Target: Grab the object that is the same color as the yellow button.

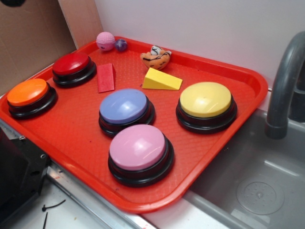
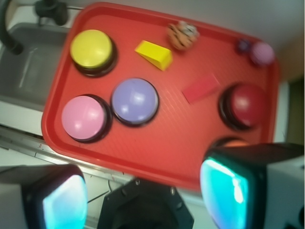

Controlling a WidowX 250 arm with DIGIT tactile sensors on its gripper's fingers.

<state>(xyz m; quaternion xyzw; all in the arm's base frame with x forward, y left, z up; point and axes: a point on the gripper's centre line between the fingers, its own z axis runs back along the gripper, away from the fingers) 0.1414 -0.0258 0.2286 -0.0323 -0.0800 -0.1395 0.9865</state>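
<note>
1. Red tray (image 1: 248,102) fills most of the exterior view, w/ a grey sink (image 1: 267,191) at lower right and a faucet (image 1: 286,81) at the right edge.
2. Yellow wedge (image 1: 162,80) lies flat on the tray, upper middle of the exterior frame, just up-left of the yellow button (image 1: 206,99) but not touching it. In the wrist view the wedge (image 2: 154,54) is top centre, btwn the yellow button (image 2: 91,49) at upper left and the striped plush toy (image 2: 182,35).
3. Plush toy (image 1: 156,57) sits right behind the wedge, near the tray's back rim.
4. Red wedge (image 1: 106,77) is left of the yellow one, well apart, beside the red button (image 1: 73,67).
5. Other buttons: orange (image 1: 28,94) far left, purple (image 1: 125,109) centre, pink (image 1: 139,150) lower centre; purple and pink nearly touch.
6. Pink ball (image 1: 105,41) and small purple ball (image 1: 121,45) are at the tray's back corner, upper left.
7. Gripper (image 2: 143,191) shows only in the wrist view, bottom of frame: fingers (image 2: 64,202) spread wide apart, nothing btwn them, hovering off the tray's near edge, far from the yellow wedge.
</note>
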